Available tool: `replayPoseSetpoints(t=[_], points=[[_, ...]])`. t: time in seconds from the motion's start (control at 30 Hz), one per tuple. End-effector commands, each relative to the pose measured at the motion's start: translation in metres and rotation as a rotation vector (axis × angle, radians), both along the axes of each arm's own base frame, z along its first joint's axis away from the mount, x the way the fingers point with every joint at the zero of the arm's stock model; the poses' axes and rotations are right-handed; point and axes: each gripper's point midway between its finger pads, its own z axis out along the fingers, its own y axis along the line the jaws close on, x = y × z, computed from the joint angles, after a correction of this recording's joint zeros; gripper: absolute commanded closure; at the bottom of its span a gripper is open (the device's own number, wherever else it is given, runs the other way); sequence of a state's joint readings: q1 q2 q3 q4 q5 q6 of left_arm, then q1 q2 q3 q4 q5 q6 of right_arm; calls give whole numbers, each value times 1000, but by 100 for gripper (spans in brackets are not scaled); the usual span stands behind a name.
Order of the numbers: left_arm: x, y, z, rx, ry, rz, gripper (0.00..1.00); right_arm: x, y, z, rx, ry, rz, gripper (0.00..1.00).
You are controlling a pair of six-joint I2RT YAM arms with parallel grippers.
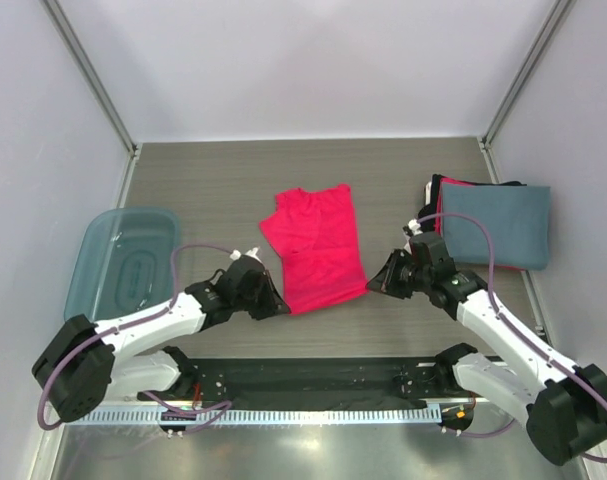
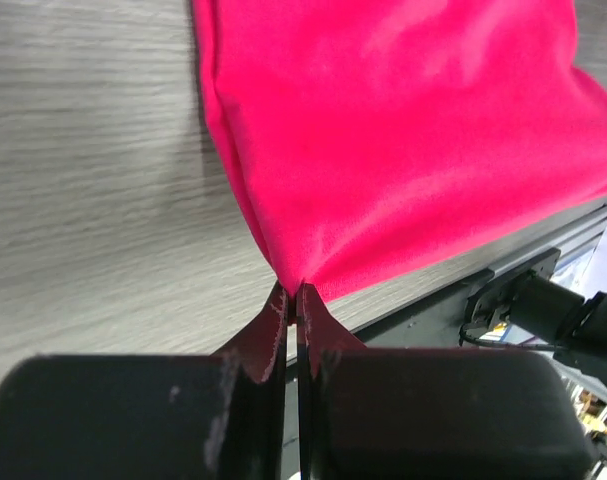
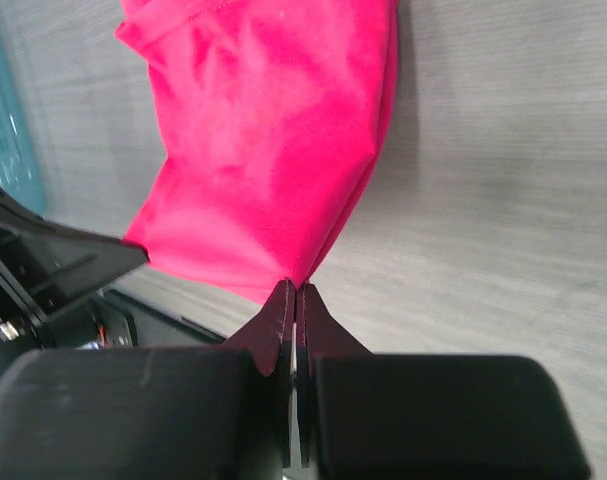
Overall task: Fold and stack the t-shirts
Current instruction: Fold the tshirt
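Pinched tight, my left gripper (image 2: 292,295) and right gripper (image 3: 291,290) each clamp a near corner of the pink-red t-shirt (image 1: 316,250), its near edge held up off the wood-grain table (image 1: 203,180). Left of that shirt sits a translucent blue bin (image 1: 91,232), only its moulded floor showing inside. Right of the shirt, a folded blue-grey t-shirt (image 1: 498,225) tops a stack showing a red edge (image 1: 442,203) and a black edge (image 1: 433,188)

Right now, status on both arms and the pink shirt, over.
Left fingers shut on pink t-shirt, near-left corner. Right fingers shut on its near-right corner. Folded stack far right, blue bin left, neither in the way.
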State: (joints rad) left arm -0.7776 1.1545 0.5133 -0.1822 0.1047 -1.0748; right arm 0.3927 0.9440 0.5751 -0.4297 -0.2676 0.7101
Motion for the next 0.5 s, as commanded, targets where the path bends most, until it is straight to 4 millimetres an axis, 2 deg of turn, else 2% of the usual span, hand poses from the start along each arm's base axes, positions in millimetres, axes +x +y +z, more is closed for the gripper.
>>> replayPoseSetpoints(t=[0.0,0.07,0.1,0.17,0.23,0.47], points=[[2,8,5,15,-14,54,100,-7,-6,4,-30,-10,-14,99],[11,4,22,2,-52,63,100,-3,-8,9,-47,-25,-21,99],[10,5,25,15,-52,55,100,1,-8,18,-54,-41,-23,99],[16,4,37,13,-75,58,100,10,-12,22,-93,-59,-30,99],[21,0,54,6,-101,54,100,22,-12,36,-112,-98,-32,99],[60,0,94,-10,-192,110,100,67,-4,62,-172,-148,-27,99]])
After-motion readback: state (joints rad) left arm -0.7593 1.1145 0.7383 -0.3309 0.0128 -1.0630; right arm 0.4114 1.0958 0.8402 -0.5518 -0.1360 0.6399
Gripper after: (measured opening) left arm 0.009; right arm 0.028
